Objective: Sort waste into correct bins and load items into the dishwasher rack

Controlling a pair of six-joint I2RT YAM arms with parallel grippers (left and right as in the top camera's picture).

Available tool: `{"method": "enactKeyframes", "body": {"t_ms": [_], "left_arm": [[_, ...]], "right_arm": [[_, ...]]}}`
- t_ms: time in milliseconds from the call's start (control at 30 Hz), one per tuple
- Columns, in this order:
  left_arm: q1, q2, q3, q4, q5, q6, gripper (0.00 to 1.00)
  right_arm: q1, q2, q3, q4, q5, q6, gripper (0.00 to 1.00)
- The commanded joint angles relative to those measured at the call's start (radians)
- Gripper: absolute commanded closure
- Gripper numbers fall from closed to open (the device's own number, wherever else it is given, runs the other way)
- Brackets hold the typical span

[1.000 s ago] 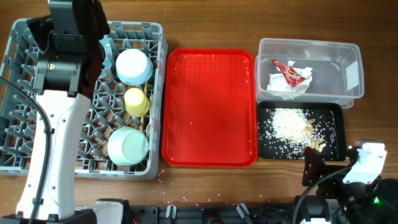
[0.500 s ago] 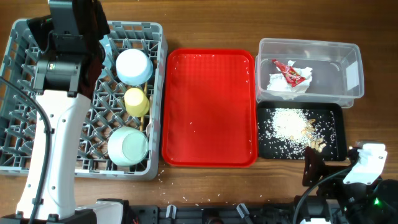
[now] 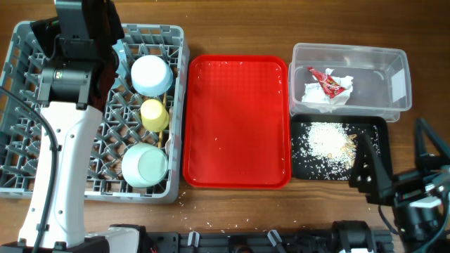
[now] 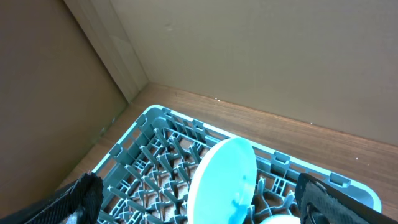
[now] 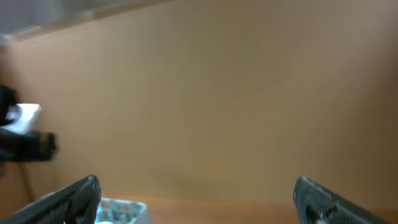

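Left fingers [image 4: 78, 200] were spread wide and gripped nothing. They hung above the pale blue round plate [image 4: 224, 180], which stood on edge among the pegs of the large grey plastic dishwasher rack [image 3: 21, 169] by the left edge of the tabletop [image 3: 239, 28]. Right fingers [image 5: 74, 200] were likewise parted and empty, facing a blank wall.

Progress, as judged: nearly finished. The rack also held a small yellow cup [image 3: 155, 114], a pale blue-green bowl [image 3: 144, 165] mouth down, a second pale blue round vessel [image 3: 151, 75], and what looked like a thin wooden chopstick [image 3: 166, 137]. No white fork could be made out. A crumpled white paper napkin [image 3: 320, 96] and small red wrapper [image 3: 327, 82] lay in the clear plastic tub [image 3: 397, 77] at the far right corner. Beige rice scraps [image 3: 323, 140] lay in the black rectangular tray [image 3: 301, 165] just nearer. The red serving tray [image 3: 238, 119] carried nothing. Left over: stray grains [image 3: 184, 204] by the near edge.

Left arm [image 3: 67, 119] reached from the near edge across the rack. Right arm [image 3: 415, 197] was raised at the near right corner.
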Motion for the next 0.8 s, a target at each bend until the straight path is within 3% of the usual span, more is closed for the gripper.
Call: {"method": "enactKeyframes", "body": {"t_ms": [0,167,367,533,767], "left_arm": [[0.004,0.000,0.005,0.003,0.008,-0.016,0.00],[0.004,0.000,0.005,0.003,0.008,-0.017,0.00],[0.004,0.000,0.005,0.003,0.008,-0.017,0.00],[0.004,0.000,0.005,0.003,0.008,-0.017,0.00],[0.004,0.000,0.005,0.003,0.008,-0.016,0.00]], "right_arm": [[0.048,-0.083,-0.206,0.280,-0.006,-0.061,0.00],[0.055,-0.143,-0.550,0.728,-0.073,-0.257,0.00],[0.074,-0.214,-0.798,0.835,-0.071,-0.425,0.00],[0.074,-0.273,-0.887,0.793,0.006,-0.454,0.00],[0.075,-0.273,-0.887,0.357,0.084,-0.472,0.00]]}}
